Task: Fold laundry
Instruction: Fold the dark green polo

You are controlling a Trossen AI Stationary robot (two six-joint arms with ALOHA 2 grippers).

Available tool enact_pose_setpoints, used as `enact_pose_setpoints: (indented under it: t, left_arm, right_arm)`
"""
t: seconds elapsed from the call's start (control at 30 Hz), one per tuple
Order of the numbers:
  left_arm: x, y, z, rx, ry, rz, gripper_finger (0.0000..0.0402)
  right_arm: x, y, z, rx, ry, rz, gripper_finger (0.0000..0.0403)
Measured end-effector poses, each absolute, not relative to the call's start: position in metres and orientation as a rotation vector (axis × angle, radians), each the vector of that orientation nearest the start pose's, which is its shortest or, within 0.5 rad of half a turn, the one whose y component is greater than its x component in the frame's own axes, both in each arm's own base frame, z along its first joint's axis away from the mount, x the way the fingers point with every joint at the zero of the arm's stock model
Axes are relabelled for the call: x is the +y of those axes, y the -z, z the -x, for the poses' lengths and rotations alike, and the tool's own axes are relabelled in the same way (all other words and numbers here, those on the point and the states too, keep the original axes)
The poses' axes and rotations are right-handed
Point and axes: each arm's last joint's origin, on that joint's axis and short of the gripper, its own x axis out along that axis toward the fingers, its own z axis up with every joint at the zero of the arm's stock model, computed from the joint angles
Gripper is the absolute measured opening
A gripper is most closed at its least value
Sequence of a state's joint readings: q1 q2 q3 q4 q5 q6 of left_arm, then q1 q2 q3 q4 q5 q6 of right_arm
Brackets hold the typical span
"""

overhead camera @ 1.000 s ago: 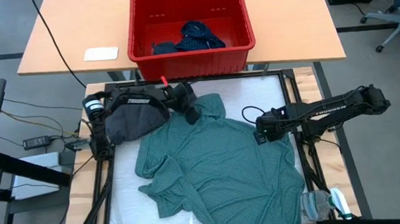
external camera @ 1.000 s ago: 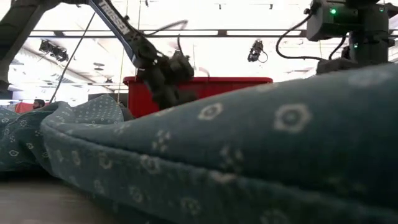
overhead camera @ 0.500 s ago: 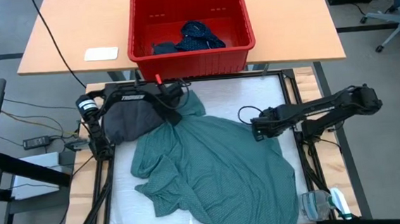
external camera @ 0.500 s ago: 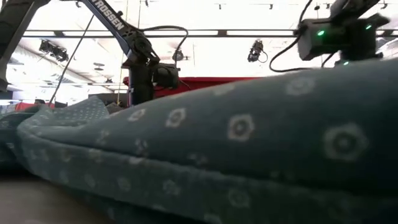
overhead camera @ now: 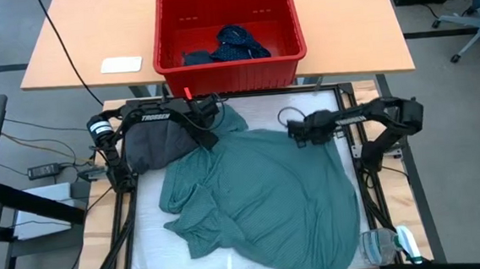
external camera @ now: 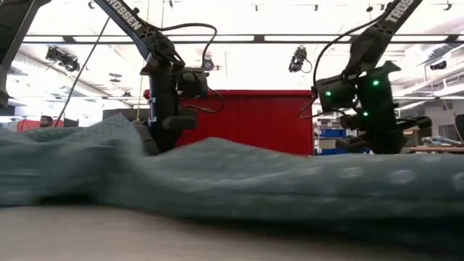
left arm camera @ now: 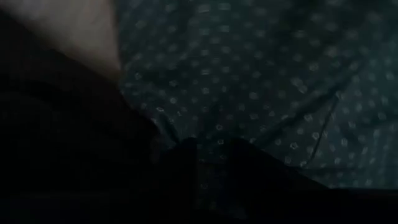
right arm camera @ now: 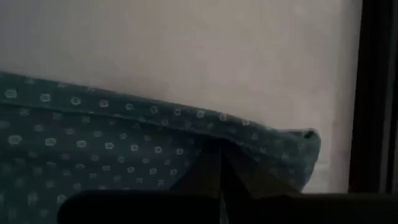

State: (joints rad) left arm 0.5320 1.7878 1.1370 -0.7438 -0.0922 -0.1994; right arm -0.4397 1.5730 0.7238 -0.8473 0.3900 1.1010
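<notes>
Spread over the white work surface: a teal-green dotted shirt, wrinkled, reaching from about centre down toward six o'clock in the high view, bunched folds at eight o'clock. At ten o'clock of the shirt, touching and partly under its upper edge, a charcoal grey garment in a heap. Farther off at twelve o'clock, on the wooden table, a red plastic basket holding a navy dotted piece; at nine o'clock of the basket, a small white card.

Left gripper down at the shirt's upper-left corner, at eleven o'clock of the cloth, fingers part open at a fold of the teal fabric; dotted weave filling the left wrist view right up against the dark fingers. Right gripper at the shirt's upper-right edge, about one o'clock of the cloth, clenched on the hem; in the right wrist view, closed fingertips meeting on the dotted edge, bare white surface beyond. Seen level from the low view: teal cloth lying low across the foreground, both arms coming down behind it, red basket wall between them.
</notes>
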Motion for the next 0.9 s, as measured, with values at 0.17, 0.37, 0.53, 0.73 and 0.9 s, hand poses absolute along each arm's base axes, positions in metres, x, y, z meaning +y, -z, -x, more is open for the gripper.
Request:
enact_pose_setpoints:
  t: [0.17, 0.37, 0.53, 0.73, 0.9]
  left_arm:
    - [0.166, -0.168, -0.277, 1.345, -0.648, 0.465, 0.0114]
    - [0.154, -0.205, -0.265, 1.282, -0.612, 0.405, 0.0114]
    - [0.134, -0.258, -0.249, 1.104, -0.551, 0.290, 0.0114]
    - [0.087, -0.304, -0.222, 1.009, -0.295, 0.158, 0.0114]
    - [0.031, -0.308, -0.215, 1.066, -0.072, 0.108, 0.0114]
  right_arm:
    - [-0.135, -0.137, -0.176, 1.192, 1.542, -0.842, 0.0014]
    - [-0.125, -0.171, -0.185, 1.116, 1.353, -0.818, 0.0044]
    - [-0.103, -0.215, -0.195, 0.971, 1.148, -0.709, 0.0082]
    - [-0.059, -0.251, -0.207, 0.869, 0.661, -0.666, 0.0116]
    - [-0.007, -0.252, -0.222, 0.895, 0.388, -0.593, 0.0117]
